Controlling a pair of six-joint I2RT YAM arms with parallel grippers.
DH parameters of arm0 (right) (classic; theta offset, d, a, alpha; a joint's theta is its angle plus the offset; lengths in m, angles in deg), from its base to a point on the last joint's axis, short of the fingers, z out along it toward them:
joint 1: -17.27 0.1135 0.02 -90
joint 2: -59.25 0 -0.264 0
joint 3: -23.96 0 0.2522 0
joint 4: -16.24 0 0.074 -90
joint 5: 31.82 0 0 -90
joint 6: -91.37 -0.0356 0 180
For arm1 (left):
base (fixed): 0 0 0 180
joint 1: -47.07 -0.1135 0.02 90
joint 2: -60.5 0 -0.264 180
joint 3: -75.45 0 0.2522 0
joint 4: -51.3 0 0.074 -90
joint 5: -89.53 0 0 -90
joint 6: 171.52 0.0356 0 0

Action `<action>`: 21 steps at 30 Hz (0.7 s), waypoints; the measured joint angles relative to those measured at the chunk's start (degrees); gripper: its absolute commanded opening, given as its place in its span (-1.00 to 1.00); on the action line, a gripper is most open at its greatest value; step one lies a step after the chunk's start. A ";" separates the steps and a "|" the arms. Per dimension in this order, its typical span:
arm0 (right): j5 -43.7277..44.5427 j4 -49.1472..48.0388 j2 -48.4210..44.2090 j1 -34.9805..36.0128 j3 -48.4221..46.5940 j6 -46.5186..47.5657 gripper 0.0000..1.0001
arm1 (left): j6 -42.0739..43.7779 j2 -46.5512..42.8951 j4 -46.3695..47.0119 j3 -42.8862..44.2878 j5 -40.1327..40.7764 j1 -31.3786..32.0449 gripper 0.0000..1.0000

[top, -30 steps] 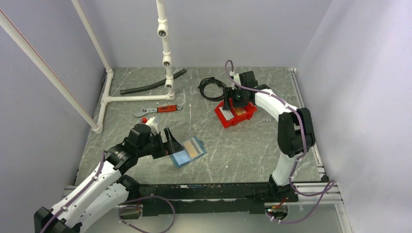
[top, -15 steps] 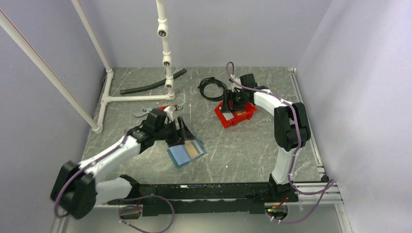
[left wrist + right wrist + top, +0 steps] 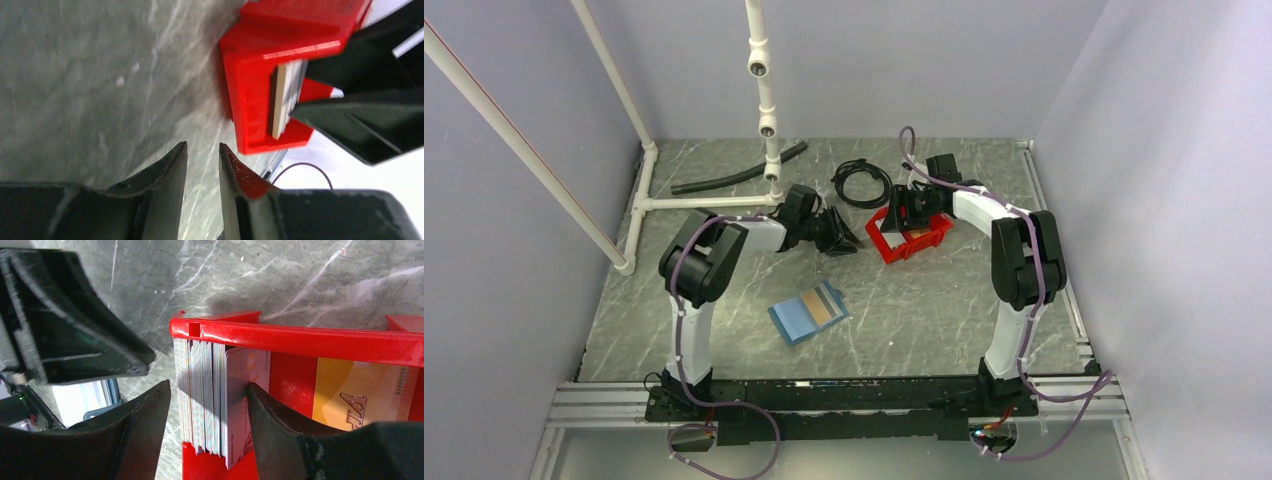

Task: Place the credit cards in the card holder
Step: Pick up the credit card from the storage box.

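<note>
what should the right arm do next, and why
Probably close the right fingers on the upright cards and lift. They straddle the stack standing on edge in the red bin, with a thin gap showing on one side, so nothing looks clamped yet. The blue card holder lies apart from the bin, and the left fingers are empty.

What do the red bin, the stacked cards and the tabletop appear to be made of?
Red bin: likely moulded plastic; smooth, uniform colour, faint sheen.
Stacked cards: probably thin plastic; stiff, straight edges.
Tabletop: grey marble look, white veins; stone or laminate unclear.
</note>
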 measured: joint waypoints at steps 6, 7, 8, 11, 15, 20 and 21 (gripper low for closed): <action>-1.92 -0.52 0.00 -0.68 0.26 -0.22 0.06 | -1.38 7.15 0.57 6.64 -0.04 0.79 -0.35; -2.25 -0.55 0.00 -0.72 0.26 -0.24 0.05 | -1.46 7.96 0.61 7.61 -0.07 1.09 -0.35; -2.60 -0.57 0.00 -0.72 0.26 -0.28 0.04 | -1.57 8.83 0.63 8.66 -0.09 1.46 -0.35; -2.34 -1.09 0.00 -1.14 0.31 -0.20 -0.06 | -1.68 10.34 0.00 10.69 -0.48 2.16 -0.35; -1.60 -1.46 0.00 -1.97 0.33 -0.11 -0.21 | -2.27 11.65 -0.74 12.72 -0.92 2.47 -0.35; -1.18 -2.05 -0.20 -2.45 0.79 -0.15 -0.26 | -2.71 12.24 -1.14 13.62 -1.42 2.51 -0.36; -1.18 -2.10 -0.33 -2.51 0.90 -0.15 -0.26 | -2.73 12.28 -1.16 13.70 -1.49 2.51 -0.36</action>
